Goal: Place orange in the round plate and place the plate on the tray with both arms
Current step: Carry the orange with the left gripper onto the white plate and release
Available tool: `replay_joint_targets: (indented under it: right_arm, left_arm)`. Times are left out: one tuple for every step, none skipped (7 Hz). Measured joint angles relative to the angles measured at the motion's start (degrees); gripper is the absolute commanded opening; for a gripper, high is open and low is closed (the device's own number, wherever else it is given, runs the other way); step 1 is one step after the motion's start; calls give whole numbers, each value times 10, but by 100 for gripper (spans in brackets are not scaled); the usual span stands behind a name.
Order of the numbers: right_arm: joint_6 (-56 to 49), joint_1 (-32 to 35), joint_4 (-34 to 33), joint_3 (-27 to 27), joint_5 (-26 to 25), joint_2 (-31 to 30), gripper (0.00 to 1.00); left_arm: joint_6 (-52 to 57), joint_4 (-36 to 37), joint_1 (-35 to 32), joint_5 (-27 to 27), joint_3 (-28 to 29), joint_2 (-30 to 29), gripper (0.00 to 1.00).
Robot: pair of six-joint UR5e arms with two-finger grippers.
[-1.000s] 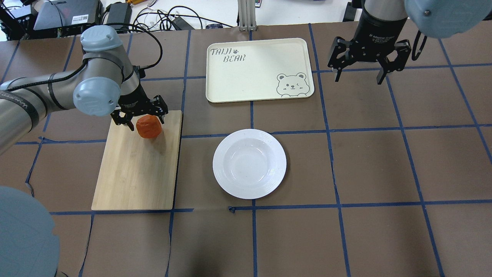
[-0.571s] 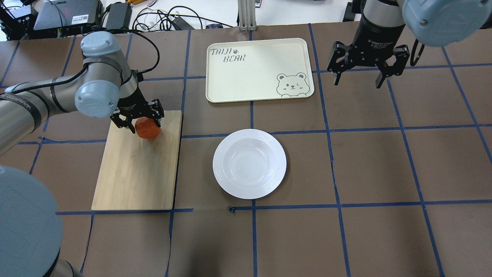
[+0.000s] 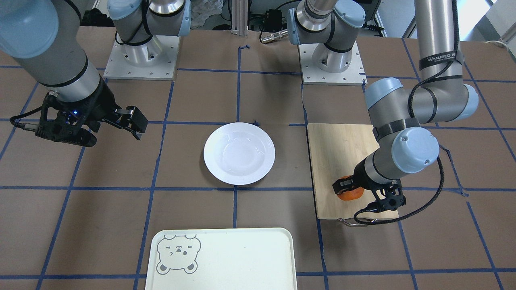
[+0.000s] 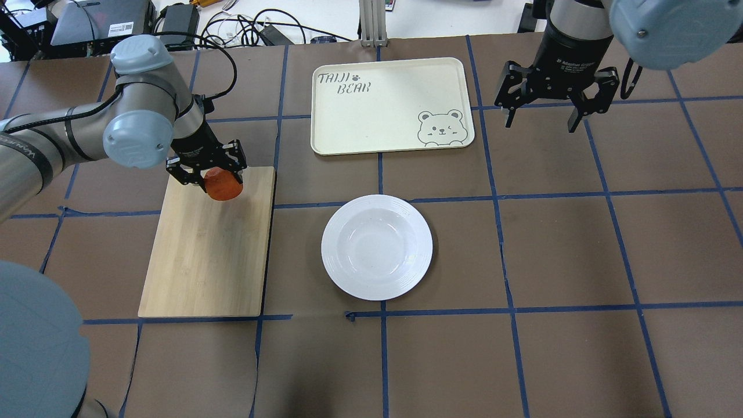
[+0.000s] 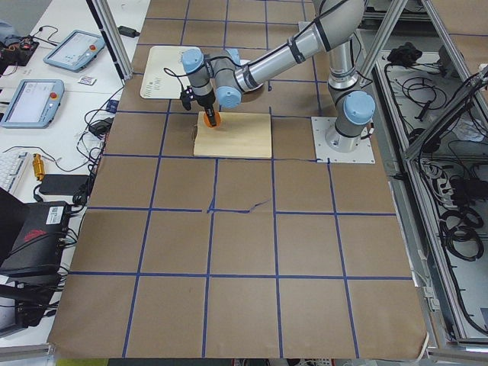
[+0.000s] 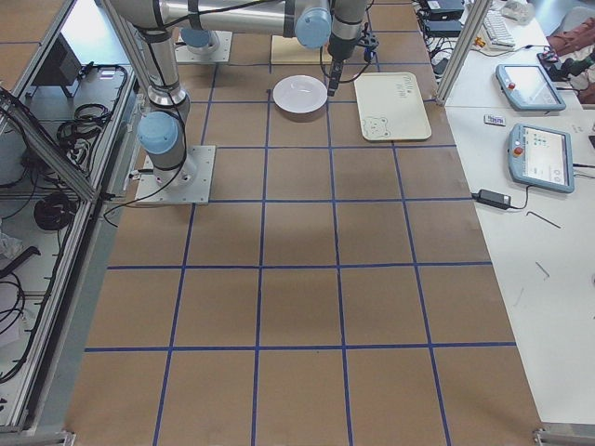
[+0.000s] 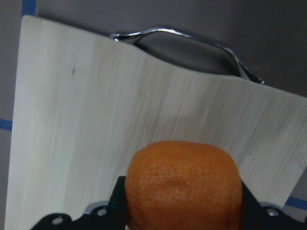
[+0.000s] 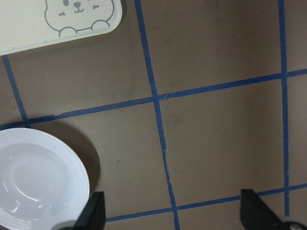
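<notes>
The orange is over the far end of the bamboo cutting board, with my left gripper shut on it. In the left wrist view the orange fills the space between the black fingers. Whether it still touches the board I cannot tell. The round plate lies bare at the table's middle, right of the board. The tray sits beyond the plate, with nothing on it. My right gripper hangs open above the table, right of the tray, holding nothing; its wrist view shows the plate and the tray's corner.
The cutting board has a metal handle at the end toward the tray. Both arm bases are bolted at the robot's edge. Cables and electronics lie past the table's far edge. Blue tape lines cross the brown tabletop.
The left gripper's fingers closed in on the orange, and gripper and orange shifted slightly toward the board's far edge. The right gripper barely moved.
</notes>
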Motion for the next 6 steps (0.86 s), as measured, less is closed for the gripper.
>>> replay_joint_targets:
  right_arm:
    - [0,0,0,0,0,0,100]
    - [-1,0,-4,0,-1,0,100]
    - [-1,0,-11,0,-1,0,100]
    - [-2,0,-18,0,-1,0,100]
    - [-3,0,-20,0,-1,0,100]
    - [-3,0,-21,0,-2,0,100]
  left_arm:
    - [-2,-36,-30,-28,9,13,0]
    - [-12,-60,-80,-46,10,26,0]
    - [-49,-70,-145,-67,4,36,0]
    - [-106,-62,-209,-87,-5,35,0]
    - [-147,-44,-251,-94,-17,26,5]
    - [-165,-19,-271,-97,-36,16,99]
